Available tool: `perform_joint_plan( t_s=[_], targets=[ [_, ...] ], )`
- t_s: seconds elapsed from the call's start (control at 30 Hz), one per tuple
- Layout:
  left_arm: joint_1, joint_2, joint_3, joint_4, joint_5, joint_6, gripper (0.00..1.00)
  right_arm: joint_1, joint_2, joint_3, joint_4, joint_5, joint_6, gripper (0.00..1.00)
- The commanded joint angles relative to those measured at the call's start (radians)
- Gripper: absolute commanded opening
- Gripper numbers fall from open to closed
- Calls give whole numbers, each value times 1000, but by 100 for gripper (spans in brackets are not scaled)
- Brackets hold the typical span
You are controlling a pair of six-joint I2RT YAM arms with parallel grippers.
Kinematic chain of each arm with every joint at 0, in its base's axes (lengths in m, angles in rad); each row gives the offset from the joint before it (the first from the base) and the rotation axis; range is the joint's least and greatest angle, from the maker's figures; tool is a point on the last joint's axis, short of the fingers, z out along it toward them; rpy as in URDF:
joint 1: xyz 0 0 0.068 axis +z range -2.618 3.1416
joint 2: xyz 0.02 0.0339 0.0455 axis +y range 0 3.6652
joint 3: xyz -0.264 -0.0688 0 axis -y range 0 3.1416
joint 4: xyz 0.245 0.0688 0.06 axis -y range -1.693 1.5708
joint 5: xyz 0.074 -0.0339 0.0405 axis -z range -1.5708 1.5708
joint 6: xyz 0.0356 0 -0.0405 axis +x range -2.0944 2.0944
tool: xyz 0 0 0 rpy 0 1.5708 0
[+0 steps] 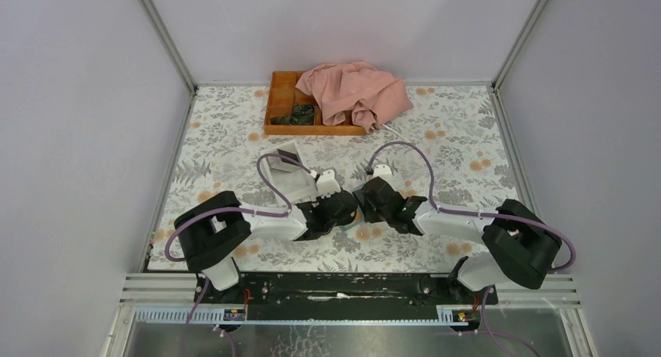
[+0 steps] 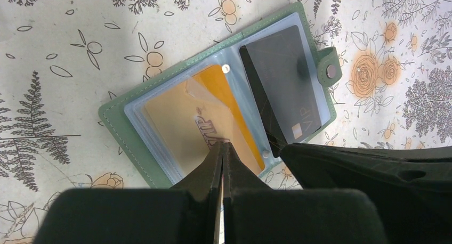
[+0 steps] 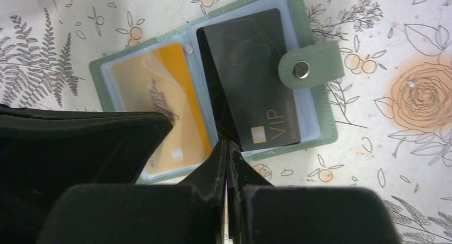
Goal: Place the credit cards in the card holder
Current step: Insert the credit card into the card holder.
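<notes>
The grey-green card holder [image 2: 114, 116] lies open on the flowered table, also in the right wrist view [image 3: 326, 121]. In the top view it is hidden under both grippers. An orange-gold card [image 2: 176, 121] sits in its left clear pocket [image 3: 133, 79]. A dark greyish VIP card [image 2: 282, 79] lies in the right pocket [image 3: 245, 73]. My left gripper [image 2: 223, 146] is shut, tips resting on the gold card's sleeve. My right gripper [image 3: 227, 146] is shut at the dark card's near left corner. The two grippers meet tip to tip, left [image 1: 352, 214] and right [image 1: 365, 209].
An orange wooden tray [image 1: 281, 107] stands at the back with a pink cloth [image 1: 355, 92] draped over it and a dark object [image 1: 300, 114] inside. A white open box [image 1: 290, 178] stands just behind the left arm. Walls enclose the table on three sides.
</notes>
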Motion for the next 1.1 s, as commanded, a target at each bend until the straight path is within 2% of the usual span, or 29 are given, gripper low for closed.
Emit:
perform_joint_plan(
  t_s=[0.0, 0.37, 1.07],
  targets=[
    [-5, 20, -41, -68, 9, 0, 0, 16, 27, 51, 60, -40, 15, 0],
    [-5, 20, -46, -60, 17, 0, 0, 32, 100, 88, 70, -39, 22, 0],
    [-5, 23, -28, -74, 13, 13, 0, 44, 161, 135, -62, 195, -12, 0]
  ],
)
